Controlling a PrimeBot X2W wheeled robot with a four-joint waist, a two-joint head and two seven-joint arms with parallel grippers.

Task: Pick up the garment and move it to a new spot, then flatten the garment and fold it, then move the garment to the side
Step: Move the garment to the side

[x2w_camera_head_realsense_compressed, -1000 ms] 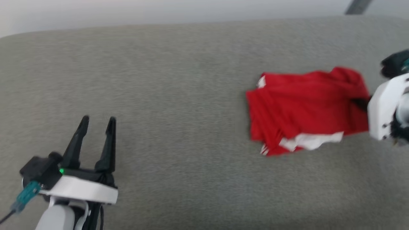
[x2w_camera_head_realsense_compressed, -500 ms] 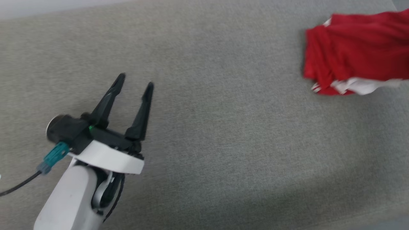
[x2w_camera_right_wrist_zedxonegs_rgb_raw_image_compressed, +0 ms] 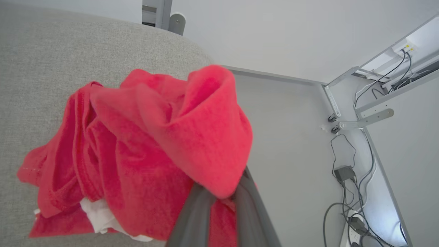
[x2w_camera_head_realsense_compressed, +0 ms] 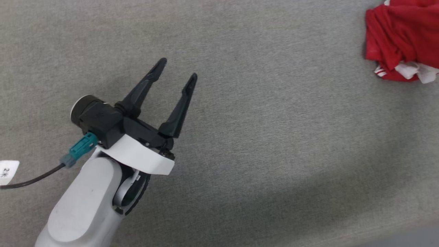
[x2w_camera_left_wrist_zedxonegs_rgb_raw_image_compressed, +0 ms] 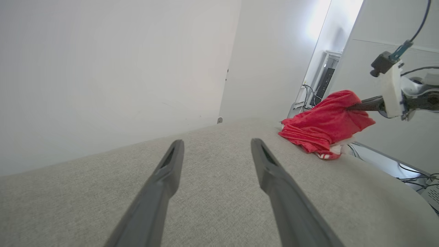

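One scrap of writing: a small white tag (x2w_camera_head_realsense_compressed: pixel 7 171) on the black cable (x2w_camera_head_realsense_compressed: pixel 34 179) at the left edge of the head view, marked "2" and then a mark too small to make out. The cable runs to a teal plug (x2w_camera_head_realsense_compressed: pixel 80 149) at the left wrist.

Garment (x2w_camera_head_realsense_compressed: pixel 401 37): bunched, red, at the top right corner of the head view, cut by the frame edge. It lies on the grey woven surface (x2w_camera_head_realsense_compressed: pixel 257 137), well apart from the left gripper (x2w_camera_head_realsense_compressed: pixel 178 69). A white sleeve patch (x2w_camera_head_realsense_compressed: pixel 415 70) and a bit of striped trim (x2w_camera_head_realsense_compressed: pixel 380 72) show at its near edge.

Long axis: from the left wrist view the garment (x2w_camera_left_wrist_zedxonegs_rgb_raw_image_compressed: pixel 325 132) slopes up from the surface toward the right gripper (x2w_camera_left_wrist_zedxonegs_rgb_raw_image_compressed: pixel 351 107), the low end with the white patch resting on the surface near its edge. From the right wrist view the garment (x2w_camera_right_wrist_zedxonegs_rgb_raw_image_compressed: pixel 144 151) runs from lower left on the grey surface up to a raised fold, which drapes over the fingertips.

Right gripper (x2w_camera_right_wrist_zedxonegs_rgb_raw_image_compressed: pixel 221 202): fingers close together, clamped on that red fold.

Left gripper (x2w_camera_left_wrist_zedxonegs_rgb_raw_image_compressed: pixel 216 142): fingers spread wide, nothing between them, above bare grey surface, pointing up and right in the head view.
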